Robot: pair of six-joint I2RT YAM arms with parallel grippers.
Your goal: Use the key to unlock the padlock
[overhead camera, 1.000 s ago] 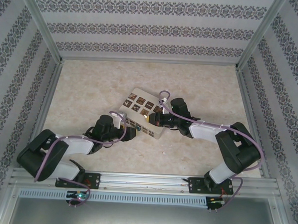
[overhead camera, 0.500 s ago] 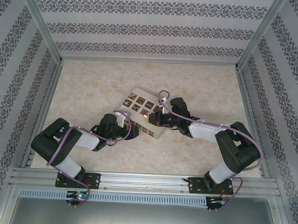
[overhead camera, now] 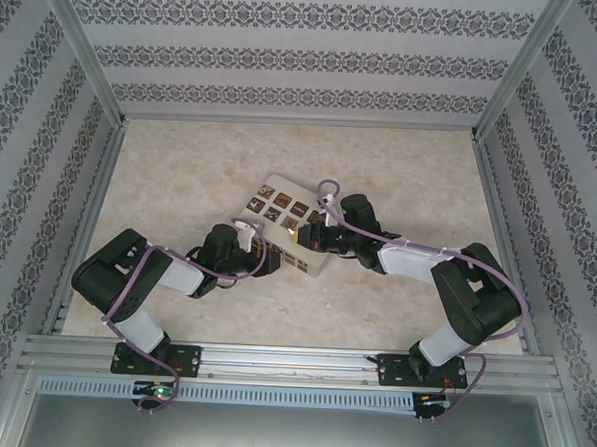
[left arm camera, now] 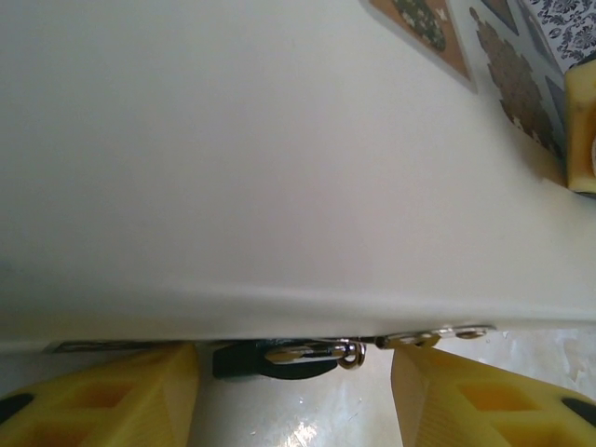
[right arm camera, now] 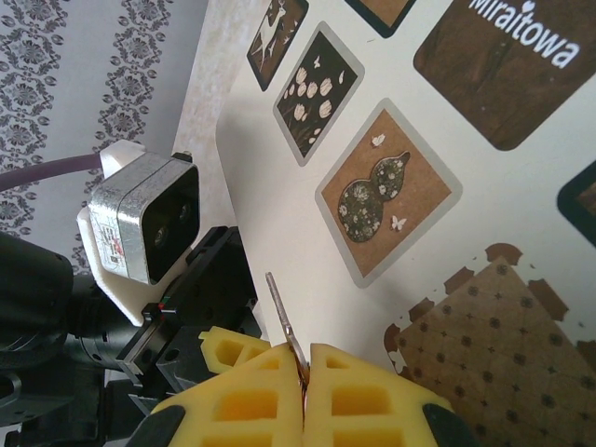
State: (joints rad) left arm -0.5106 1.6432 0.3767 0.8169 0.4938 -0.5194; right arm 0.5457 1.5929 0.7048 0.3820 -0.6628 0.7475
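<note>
Pale marbled counter (overhead camera: 401,179), shut in by walls (overhead camera: 287,58) of striped, patterned paper. At mid-counter, a white box (overhead camera: 274,210) with brown tiles on top, approached from both sides.

Nearest, the left fingers (overhead camera: 264,264), low against the box's near wall, set apart with nothing clamped. Just past their tips, from the left wrist's view, the padlock (left arm camera: 244,359): small dark body with a silvery metal part, lying on the counter right at the foot of the box's wall, perhaps partly under its edge. Long axis across the gap, from one finger toward the other and along the wall, not pointing in toward the wrist. More silvery bits (left arm camera: 438,332) just to its right, too small to name.

Farther in, the right fingers (right arm camera: 307,372) over the middle of the box top, toward its near edge, pressed together and clamped on a thin metal blade, taken for the key (right arm camera: 282,321), its tip still inside the box's edge.

Judged from this: left arm much the nearer to the padlock, straight ahead and within its open span; key higher and on the far side, with the box top in between. Coming move probably a closing on the padlock to steady it, then the key brought down to it. Keyhole side impossible to tell.
</note>
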